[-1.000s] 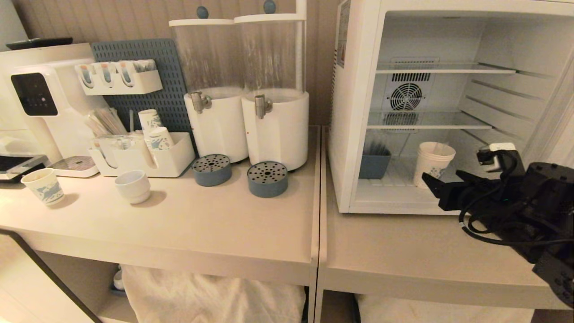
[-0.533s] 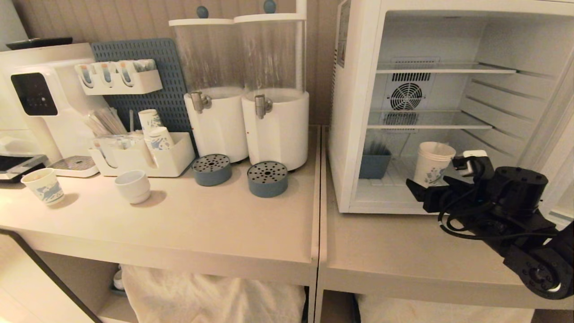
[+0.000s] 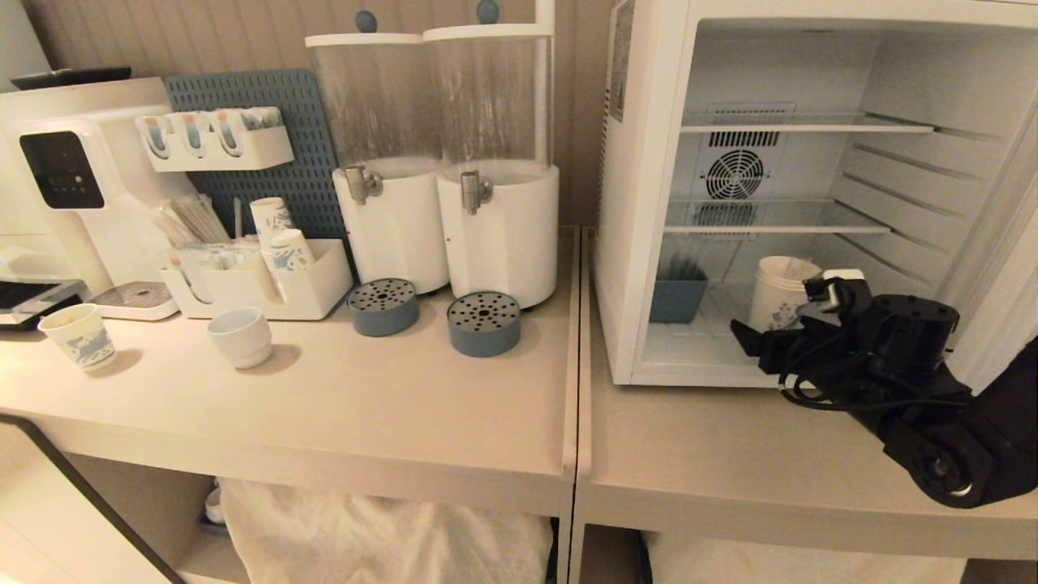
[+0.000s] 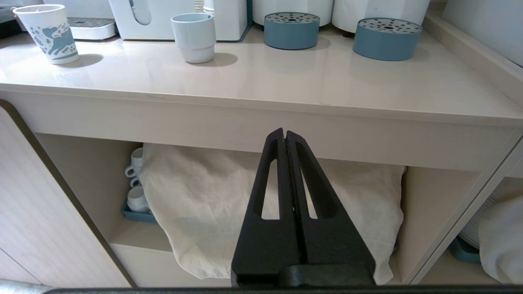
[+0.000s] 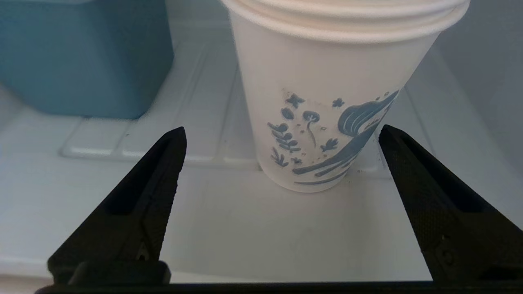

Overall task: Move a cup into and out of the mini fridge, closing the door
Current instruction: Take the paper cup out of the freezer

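Observation:
The cup (image 3: 780, 290), a tall white paper cup with a blue print and nested rims, stands on the floor of the mini fridge (image 3: 641, 203). The fridge door (image 3: 1005, 259) is swung open at the far right. My right gripper (image 3: 772, 332) is at the fridge's mouth, open, just short of the cup. In the right wrist view the cup (image 5: 322, 94) stands just beyond the gripper (image 5: 282, 130), nearer one finger than the other, and neither finger touches it. My left gripper (image 4: 284, 134) is shut on nothing, parked below the counter's front edge.
A blue bin (image 3: 677, 296) sits in the fridge to the left of the cup. On the counter (image 3: 405, 405) stand two drink dispensers (image 3: 454, 162), two blue drip trays (image 3: 483, 323), a white mug (image 3: 241, 337), a short paper cup (image 3: 79, 337) and a coffee machine (image 3: 73, 178).
My right arm has reached forward and to the left, bringing its gripper from in front of the fridge up to the opening, close to the cup. The left arm has not moved.

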Controlling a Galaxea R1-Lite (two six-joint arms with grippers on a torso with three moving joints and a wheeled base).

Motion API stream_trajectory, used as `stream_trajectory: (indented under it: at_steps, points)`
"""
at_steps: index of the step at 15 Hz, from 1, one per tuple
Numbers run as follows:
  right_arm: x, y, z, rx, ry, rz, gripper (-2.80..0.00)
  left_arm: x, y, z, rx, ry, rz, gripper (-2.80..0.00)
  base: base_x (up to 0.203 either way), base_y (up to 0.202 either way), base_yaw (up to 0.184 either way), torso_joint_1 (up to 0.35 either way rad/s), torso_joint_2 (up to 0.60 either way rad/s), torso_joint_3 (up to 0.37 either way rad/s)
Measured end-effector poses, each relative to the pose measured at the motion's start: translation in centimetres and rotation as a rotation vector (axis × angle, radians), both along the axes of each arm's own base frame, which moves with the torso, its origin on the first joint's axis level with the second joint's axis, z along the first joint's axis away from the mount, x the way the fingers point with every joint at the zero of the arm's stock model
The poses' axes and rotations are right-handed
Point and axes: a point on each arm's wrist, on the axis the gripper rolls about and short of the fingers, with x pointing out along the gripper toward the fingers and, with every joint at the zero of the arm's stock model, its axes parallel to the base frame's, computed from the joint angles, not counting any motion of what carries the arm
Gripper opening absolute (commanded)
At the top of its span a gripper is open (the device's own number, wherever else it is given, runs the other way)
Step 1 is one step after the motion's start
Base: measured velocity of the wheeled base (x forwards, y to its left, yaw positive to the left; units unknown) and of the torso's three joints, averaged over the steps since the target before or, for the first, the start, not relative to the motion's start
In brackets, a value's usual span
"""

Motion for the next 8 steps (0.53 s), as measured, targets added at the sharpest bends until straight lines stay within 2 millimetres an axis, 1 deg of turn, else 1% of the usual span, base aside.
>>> stream_trajectory:
  at_steps: [5, 6, 8]
  points:
    - [0.50, -0.01, 0.39, 0.001, -0.013, 0.000, 0.00, 0.00, 0.00, 0.00, 0.000, 0.000, 0.000, -2.80, 0.000, 0.000, 0.000, 0.000, 0.00, 0.000]
    - [0.56, -0.02, 0.47, 0.000, -0.014, -0.001, -2.80, 0.00, 0.00, 0.00, 0.000, 0.001, 0.000, -2.80, 0.000, 0.000, 0.000, 0.000, 0.00, 0.000]
    - [0.56, -0.03, 0.43, -0.001, -0.005, -0.002, -2.80, 0.00, 0.00, 0.01, 0.000, 0.000, 0.000, -2.80, 0.000, 0.000, 0.000, 0.000, 0.00, 0.000]
